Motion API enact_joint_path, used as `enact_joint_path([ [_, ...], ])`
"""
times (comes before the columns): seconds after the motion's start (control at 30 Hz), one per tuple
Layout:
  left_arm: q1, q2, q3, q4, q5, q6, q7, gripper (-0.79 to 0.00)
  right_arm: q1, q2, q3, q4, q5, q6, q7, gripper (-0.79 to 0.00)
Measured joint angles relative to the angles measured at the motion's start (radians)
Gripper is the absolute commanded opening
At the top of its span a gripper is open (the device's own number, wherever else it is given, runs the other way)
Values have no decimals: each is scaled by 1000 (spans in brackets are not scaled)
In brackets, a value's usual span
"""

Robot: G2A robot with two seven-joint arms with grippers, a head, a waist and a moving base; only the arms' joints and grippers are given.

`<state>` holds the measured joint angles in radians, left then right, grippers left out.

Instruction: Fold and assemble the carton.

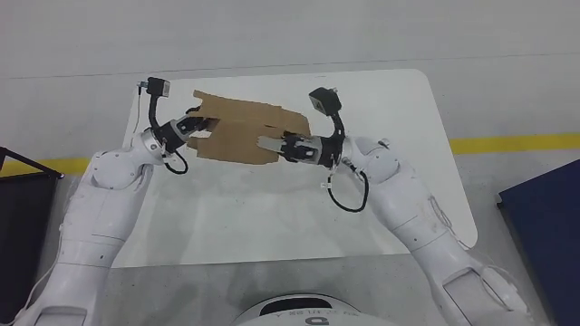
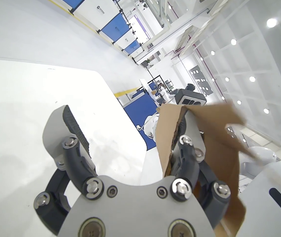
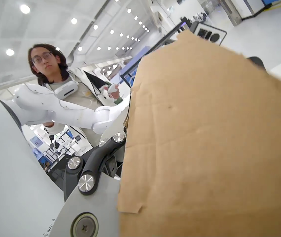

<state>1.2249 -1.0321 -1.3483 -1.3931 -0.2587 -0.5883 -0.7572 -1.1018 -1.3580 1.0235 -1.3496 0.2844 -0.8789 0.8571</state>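
The carton is a partly opened brown cardboard sleeve, held above the far part of the white table between my two arms. My left gripper is at its left end and stands open. In the left wrist view, one finger sits inside a fold of the carton, while the other finger is out over the table. My right gripper grips the carton's near right edge, one white finger lying on top. The right wrist view has the carton covering the fingertips.
The table's near half is bare. Off its right side, a blue panel lies on the floor beside a yellow floor line. A dark frame stands off the left edge.
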Motion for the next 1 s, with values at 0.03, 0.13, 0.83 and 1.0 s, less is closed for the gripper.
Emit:
enact_joint_path([
  [0.03, 4, 1, -8, 6, -2, -4, -1, 0, -4, 1, 2, 7, 61, -9, 0, -785],
  [0.13, 14, 5, -28, 18, -6, -15, -5, 0, 4, 3, -1, 41, 238, -12, 45, -785],
  [0.83, 108, 34, -185, -18, 7, -18, 5, 0, 61, 2, -13, 122, 674, 156, 238, -785],
  [1.0, 127, 41, -223, -92, 8, 0, -4, 0, 81, -12, 21, 216, 996, 360, 444, -785],
])
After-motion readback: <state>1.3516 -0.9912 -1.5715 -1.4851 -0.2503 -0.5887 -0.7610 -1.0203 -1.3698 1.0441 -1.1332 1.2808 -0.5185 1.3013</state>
